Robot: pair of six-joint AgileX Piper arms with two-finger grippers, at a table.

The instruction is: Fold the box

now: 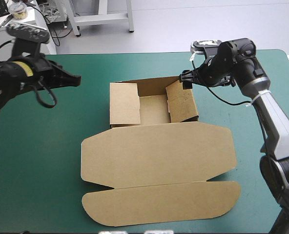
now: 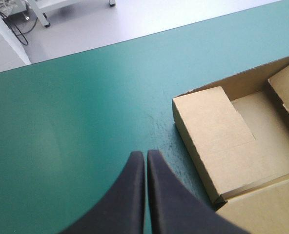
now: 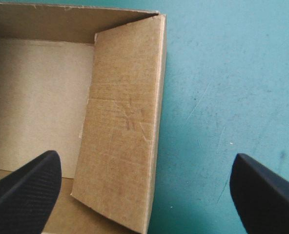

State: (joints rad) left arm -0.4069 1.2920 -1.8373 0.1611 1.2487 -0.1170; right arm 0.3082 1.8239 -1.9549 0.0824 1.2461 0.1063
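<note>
Spread wide, the teal-green cover point(image 1: 42, 165) carries the brown box point(image 1: 156, 146) at its middle: an open tray with the lid point(image 1: 159, 204) flat toward the near edge. Its right wall flap point(image 3: 122, 126) leans inward, untucked. The right gripper point(image 3: 145, 160) hangs wide open astride that flap, holding nothing. The left gripper point(image 2: 145, 155) is closed, empty, over bare cover beside the box. The board looks light, stiff and prone to sliding, so pinch the flap's free edge.

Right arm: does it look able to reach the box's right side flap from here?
Probably yes. The right gripper hangs open just over the flap, with nothing between them. The left gripper is shut and well clear on the other side.
</note>
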